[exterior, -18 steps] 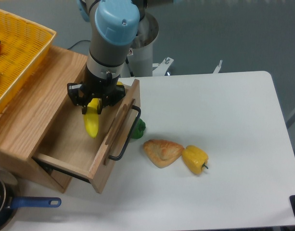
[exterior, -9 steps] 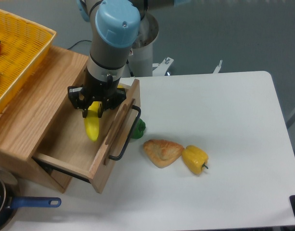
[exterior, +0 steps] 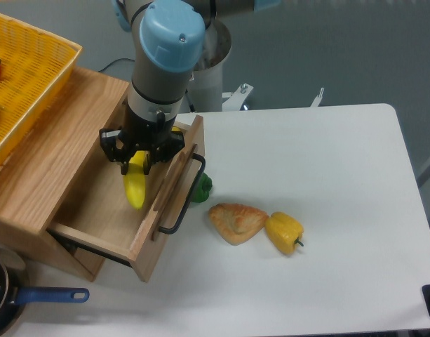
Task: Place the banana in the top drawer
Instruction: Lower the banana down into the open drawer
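- The banana [exterior: 135, 187] is smooth, bright yellow and gently curved; it hangs nearly upright, its lower end pointing down into the open drawer [exterior: 95, 214].
- The gripper [exterior: 140, 159] pinches the banana by its upper end, black fingers closed on either side of it, above the drawer's inside and near its front panel.
- Against the picture half a second back, gripper and banana sit a shade lower and a touch further toward the drawer's inside; nothing else has shifted.
- The drawer is light oak, pulled well out of the cabinet [exterior: 39, 151], with a black bar handle [exterior: 184, 199] on its front.
- Just beyond the handle a green pepper [exterior: 203, 187] peeks out, partly hidden by the drawer front.
- Further from the drawer on the white table [exterior: 327, 210] lie a pastry [exterior: 236, 221] and, touching it, a yellow pepper [exterior: 285, 233].
- A yellow basket [exterior: 29, 77] rests on top of the cabinet.
- A pan with a blue handle [exterior: 50, 295] sits below the drawer's near corner.
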